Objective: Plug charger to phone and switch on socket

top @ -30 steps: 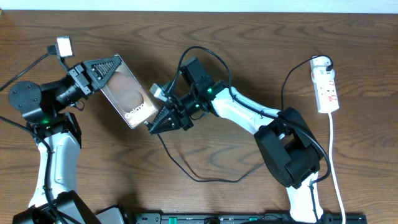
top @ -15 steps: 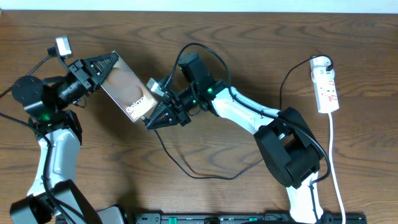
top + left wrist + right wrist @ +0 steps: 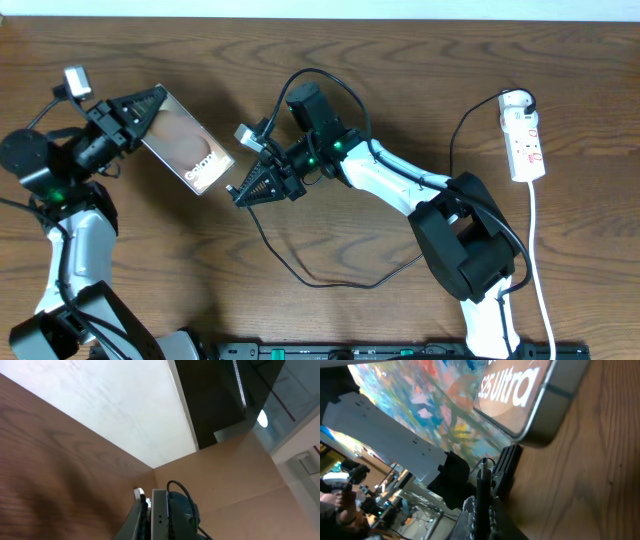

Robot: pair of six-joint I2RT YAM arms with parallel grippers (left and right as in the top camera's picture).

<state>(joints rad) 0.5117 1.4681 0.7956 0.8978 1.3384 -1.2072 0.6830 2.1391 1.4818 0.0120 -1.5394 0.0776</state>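
The phone [image 3: 187, 152] is clamped in the closed left hand [image 3: 150, 103]; the charger [image 3: 483, 472] tip is pinched in the closed right hand [image 3: 238, 194] nearby.

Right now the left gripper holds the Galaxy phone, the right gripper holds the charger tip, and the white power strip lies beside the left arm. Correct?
One error: the overhead view shows the white power strip at the right side of the table, beyond the right arm. The left gripper does hold the Galaxy phone, and the right gripper the charger tip.
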